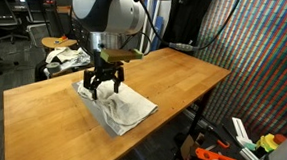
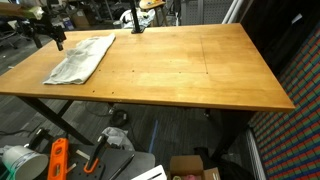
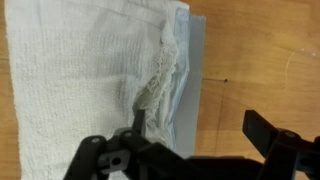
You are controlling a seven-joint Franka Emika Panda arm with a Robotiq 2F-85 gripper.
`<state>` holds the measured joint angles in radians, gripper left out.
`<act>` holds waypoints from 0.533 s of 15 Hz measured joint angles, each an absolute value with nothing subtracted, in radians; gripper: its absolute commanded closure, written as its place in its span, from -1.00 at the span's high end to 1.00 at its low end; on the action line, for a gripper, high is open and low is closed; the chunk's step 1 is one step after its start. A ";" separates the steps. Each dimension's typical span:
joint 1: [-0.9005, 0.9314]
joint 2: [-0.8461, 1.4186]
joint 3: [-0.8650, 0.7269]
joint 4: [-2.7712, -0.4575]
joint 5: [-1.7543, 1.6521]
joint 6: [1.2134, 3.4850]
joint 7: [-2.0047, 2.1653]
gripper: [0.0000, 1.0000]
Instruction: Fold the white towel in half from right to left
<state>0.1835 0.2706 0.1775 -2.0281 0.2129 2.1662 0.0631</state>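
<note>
- Around the table we see a cluttered lab or workshop. A tall screen with a fine multicoloured pattern [image 1: 257, 53] stands to one side, and in an exterior view an orange tool [image 2: 57, 160] and a cardboard box [image 2: 190, 168] lie in front of the table.
- Next in size is the wooden table [image 1: 184, 83], a long light-brown top on dark legs. Most of its surface is bare in both exterior views.
- We see the robot arm [image 1: 109, 14], white and grey, leaning down over one end of the table.
- The white towel [image 1: 120, 109] lies flat on that end of the tabletop, close to the edge. In an exterior view [image 2: 80, 58] it sits at the far left end of the table.
- In the wrist view the towel [image 3: 90, 80] fills the upper left. A greyer layer shows along its side next to the bare wood.
- The gripper [image 1: 104, 84] hangs just over the towel with its jaws spread wide, and we see nothing held between them.
- In the wrist view the gripper [image 3: 200, 140] has one finger [image 3: 138, 122] over the towel at the low end of the fold, while the other finger [image 3: 265, 128] is over bare wood. We cannot tell whether the first one touches the cloth.
- Smallest is a crumpled ridge [image 3: 165, 70] running down the towel near its edge.
</note>
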 measured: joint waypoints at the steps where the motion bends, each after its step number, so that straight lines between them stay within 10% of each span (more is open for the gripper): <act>1: 0.176 0.249 0.178 -2.064 0.232 2.166 0.032 1.00; 8: 0.182 0.166 0.215 -2.295 0.285 2.338 -0.063 1.00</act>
<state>0.1818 0.1664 0.2151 -2.2948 0.2854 2.3381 -0.0629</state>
